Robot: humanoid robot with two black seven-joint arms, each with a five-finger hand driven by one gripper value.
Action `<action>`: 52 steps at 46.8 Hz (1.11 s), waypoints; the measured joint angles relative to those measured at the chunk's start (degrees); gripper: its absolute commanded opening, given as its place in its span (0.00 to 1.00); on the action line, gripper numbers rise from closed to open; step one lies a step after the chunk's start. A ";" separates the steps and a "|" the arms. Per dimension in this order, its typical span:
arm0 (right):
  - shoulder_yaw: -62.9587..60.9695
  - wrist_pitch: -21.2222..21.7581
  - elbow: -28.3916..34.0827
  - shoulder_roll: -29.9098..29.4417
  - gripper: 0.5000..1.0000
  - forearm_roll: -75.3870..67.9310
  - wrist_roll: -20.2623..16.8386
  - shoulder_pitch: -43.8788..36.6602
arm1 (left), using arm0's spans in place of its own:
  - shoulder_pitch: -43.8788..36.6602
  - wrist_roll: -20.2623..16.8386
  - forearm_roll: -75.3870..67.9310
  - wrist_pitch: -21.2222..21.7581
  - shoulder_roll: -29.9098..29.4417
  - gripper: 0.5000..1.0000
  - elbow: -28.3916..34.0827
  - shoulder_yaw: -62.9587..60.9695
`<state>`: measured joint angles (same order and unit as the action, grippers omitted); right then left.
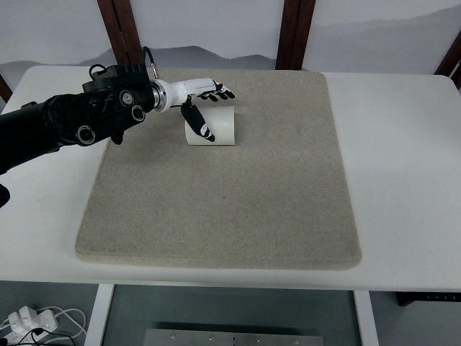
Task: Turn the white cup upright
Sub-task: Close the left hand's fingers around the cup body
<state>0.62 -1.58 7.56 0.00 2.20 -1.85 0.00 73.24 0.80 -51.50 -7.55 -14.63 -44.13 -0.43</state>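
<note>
A mat (230,194) lies on the table (403,180). A cup (216,126) lies on its side toward the mat's far edge, the left hand (202,101) over it, thumb against its front.

Left arm extended, robot hand (204,108) fingers spread, thumb lowered

The mat (238,209) looks like coarse, matt beige felt — rough-grained. The worktop (403,180) is smooth white laminate. The white cup (216,124) is smooth and faintly glossy — plastic or glazed, unclear.
</note>
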 measured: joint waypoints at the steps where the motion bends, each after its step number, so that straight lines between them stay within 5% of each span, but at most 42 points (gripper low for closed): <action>1: 0.00 0.00 0.00 0.00 0.90 0.00 0.01 0.00 | 0.00 -0.03 0.00 -0.04 0.26 0.92 0.22 -0.01; 40: 0.00 0.00 0.00 0.00 0.90 0.00 0.00 0.00 | -0.26 -0.19 -0.06 -0.57 2.45 0.73 2.64 -0.15; 47: 0.00 0.00 0.00 0.00 0.90 0.00 0.00 0.00 | -0.21 -0.20 0.02 -0.58 2.51 0.64 2.64 -1.67; 52: 0.00 0.00 0.00 0.00 0.90 0.00 0.00 0.00 | -0.20 -0.20 0.06 -0.50 2.51 0.42 2.59 -1.87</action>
<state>0.61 -1.58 7.56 0.00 2.20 -1.85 0.00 73.04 0.59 -51.44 -8.05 -12.12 -41.53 -2.30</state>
